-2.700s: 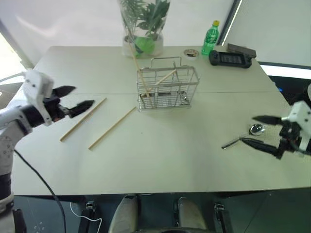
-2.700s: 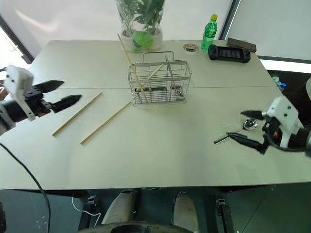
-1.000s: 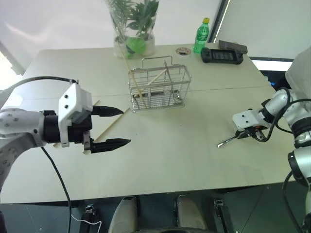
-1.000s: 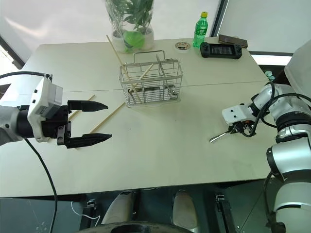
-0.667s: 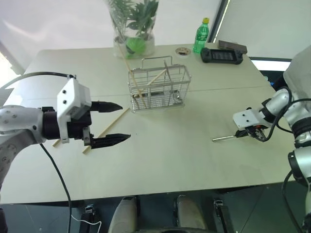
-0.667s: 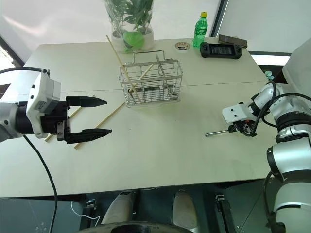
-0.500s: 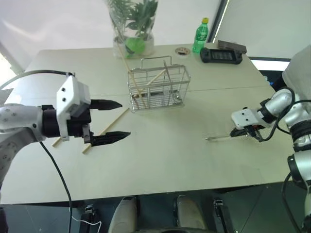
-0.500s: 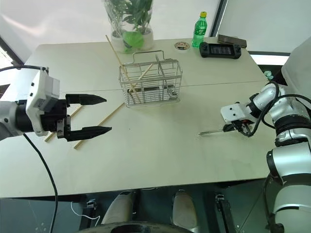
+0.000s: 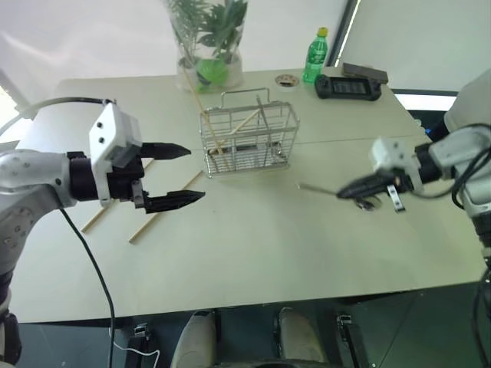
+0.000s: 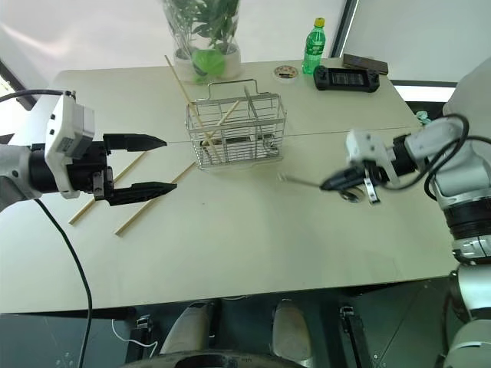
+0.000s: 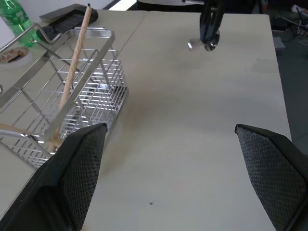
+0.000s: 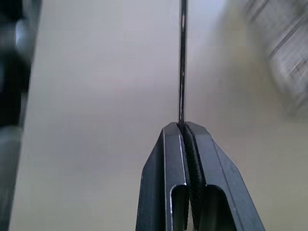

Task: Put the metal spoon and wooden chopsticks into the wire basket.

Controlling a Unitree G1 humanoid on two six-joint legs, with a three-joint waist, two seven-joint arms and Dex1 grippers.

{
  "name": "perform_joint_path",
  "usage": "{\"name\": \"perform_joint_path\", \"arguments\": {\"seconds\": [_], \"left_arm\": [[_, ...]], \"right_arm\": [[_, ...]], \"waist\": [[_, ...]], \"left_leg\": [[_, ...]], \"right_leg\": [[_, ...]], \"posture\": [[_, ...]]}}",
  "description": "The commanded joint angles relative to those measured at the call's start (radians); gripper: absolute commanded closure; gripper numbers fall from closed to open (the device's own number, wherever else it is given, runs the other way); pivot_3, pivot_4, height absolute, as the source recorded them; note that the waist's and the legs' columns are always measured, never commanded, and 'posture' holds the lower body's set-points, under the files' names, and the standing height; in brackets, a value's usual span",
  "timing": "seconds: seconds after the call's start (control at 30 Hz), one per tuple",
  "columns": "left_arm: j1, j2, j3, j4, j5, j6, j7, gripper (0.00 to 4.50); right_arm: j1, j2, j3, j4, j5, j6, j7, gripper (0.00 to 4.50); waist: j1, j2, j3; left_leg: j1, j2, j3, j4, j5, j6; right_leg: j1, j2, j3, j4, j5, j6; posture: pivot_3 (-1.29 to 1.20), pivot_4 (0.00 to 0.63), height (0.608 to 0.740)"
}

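Metal spoon (image 10: 303, 182) is pinched by clenched right gripper (image 10: 331, 184), not yet binned. Two wooden chopsticks (image 9: 211, 130) are in wire basket (image 9: 249, 142); two (image 9: 157, 216) lie under spread-open, empty left gripper (image 9: 186, 175).

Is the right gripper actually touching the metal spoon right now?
Touching. The right wrist view shows the right gripper shut on the metal spoon, its handle running out from between the fingers.
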Motion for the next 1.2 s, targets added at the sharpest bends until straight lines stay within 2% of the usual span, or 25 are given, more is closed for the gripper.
{"name": "perform_joint_path", "arguments": {"seconds": [0.03,0.17,0.27,0.5,0.83,0.93,1.17,1.2], "left_arm": [[-0.031,-0.002,0.002,0.026,0.038,-0.037,-0.003,0.0],[-0.064,-0.013,-0.001,0.07,0.064,-0.057,-0.006,0.0],[-0.069,-0.018,0.0,0.075,0.069,-0.058,-0.009,0.0],[-0.056,-0.024,0.014,0.053,0.061,-0.053,0.001,0.0],[-0.042,-0.014,0.054,0.038,0.052,-0.036,0.03,0.0],[-0.05,-0.014,0.063,0.046,0.057,-0.037,0.046,0.0],[-0.053,-0.013,0.063,0.052,0.056,-0.042,0.048,0.0],[-0.056,-0.013,0.061,0.056,0.058,-0.044,0.048,0.0]], "right_arm": [[-0.079,0.059,-0.102,-0.057,0.095,0.171,-0.133,4.47],[-0.232,0.244,-0.185,0.034,0.093,0.231,-0.408,4.47],[-0.284,0.337,-0.201,0.107,0.046,0.172,-0.532,4.47],[-0.334,0.468,-0.202,0.296,-0.058,-0.028,-0.696,4.47],[-0.274,0.58,-0.199,0.38,-0.1,-0.158,-0.745,4.47],[-0.254,0.59,-0.208,0.372,-0.095,-0.143,-0.763,3.62],[-0.234,0.586,-0.218,0.302,-0.092,-0.129,-0.809,0.06],[-0.236,0.581,-0.225,0.291,-0.085,-0.119,-0.814,0.06]], "waist": [[0.005,0.0,0.0],[0.008,-0.002,0.0],[0.012,-0.003,0.0],[0.015,-0.004,0.0],[0.001,-0.003,0.0],[0.001,-0.003,0.0],[0.001,-0.003,0.0],[0.001,-0.003,0.0]], "left_leg": [[0.0,0.0,0.0,0.0,0.0,0.0],[-0.002,0.0,0.0,0.0,0.0,0.0],[-0.002,0.0,0.0,0.0,0.0,0.0],[-0.003,0.0,0.0,-0.001,0.0,0.0],[-0.003,0.002,0.0,-0.001,0.0,0.0],[-0.003,0.002,0.0,-0.001,0.0,0.0],[-0.003,0.002,0.0,-0.001,0.0,0.0],[-0.003,0.002,0.0,-0.001,0.0,0.0]], "right_leg": [[0.0,0.0,0.0,0.0,0.0,0.0],[-0.002,0.001,0.0,0.0,0.0,0.0],[-0.002,0.001,0.0,0.0,0.0,0.0],[-0.004,0.001,0.0,0.002,0.001,0.0],[-0.005,0.003,0.0,0.004,0.001,0.001],[-0.005,0.003,0.001,0.004,0.001,0.0],[-0.006,0.003,0.001,0.005,0.001,0.0],[-0.006,0.003,0.001,0.005,0.001,0.0]], "posture": [[0.0,0.15,0.72],[0.0,0.15,0.72],[0.0,0.15,0.72],[0.0,0.15,0.72],[0.0,0.15,0.72],[0.0,0.15,0.72],[0.0,0.15,0.72],[0.0,0.15,0.72]]}}
